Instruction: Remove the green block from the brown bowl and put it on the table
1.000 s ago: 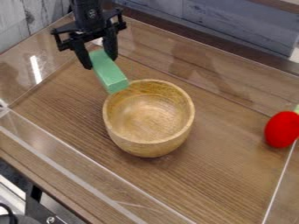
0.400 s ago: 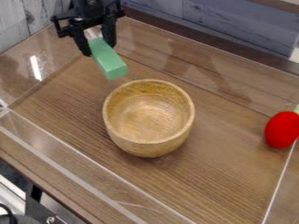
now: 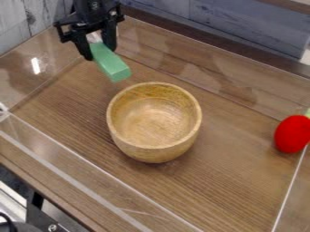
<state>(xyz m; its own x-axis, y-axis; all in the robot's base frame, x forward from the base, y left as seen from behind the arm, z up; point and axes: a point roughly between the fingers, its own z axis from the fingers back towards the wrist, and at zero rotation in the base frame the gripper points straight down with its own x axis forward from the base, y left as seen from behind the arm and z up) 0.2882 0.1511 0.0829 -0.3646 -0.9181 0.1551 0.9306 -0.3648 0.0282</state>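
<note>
The black gripper (image 3: 94, 45) hangs pointing down over the far left part of the table (image 3: 230, 145), and its two dark fingers (image 3: 85, 48) clasp the upper end of the green block (image 3: 111, 64). The block slants down and to the right from the fingers, its lower end free in the air above the dark wood grain, so it is grasped and lifted, outside the bowl. Whether that lower end touches the tabletop cannot be told from this angle. The brown bowl (image 3: 154, 121) stands upright near the middle of the table, to the right of and nearer than the block, and its light wooden hollow is bare. The block's lower end is just beyond the bowl's far left rim, near it but apart from it. A red rounded object (image 3: 292, 133) sits at the right edge of the view, well apart from the bowl and from the gripper. Low clear acrylic walls (image 3: 31, 118) border the table on the left and near sides, catching pale reflections. A grey plank wall (image 3: 230, 23) runs behind the far side.
</note>
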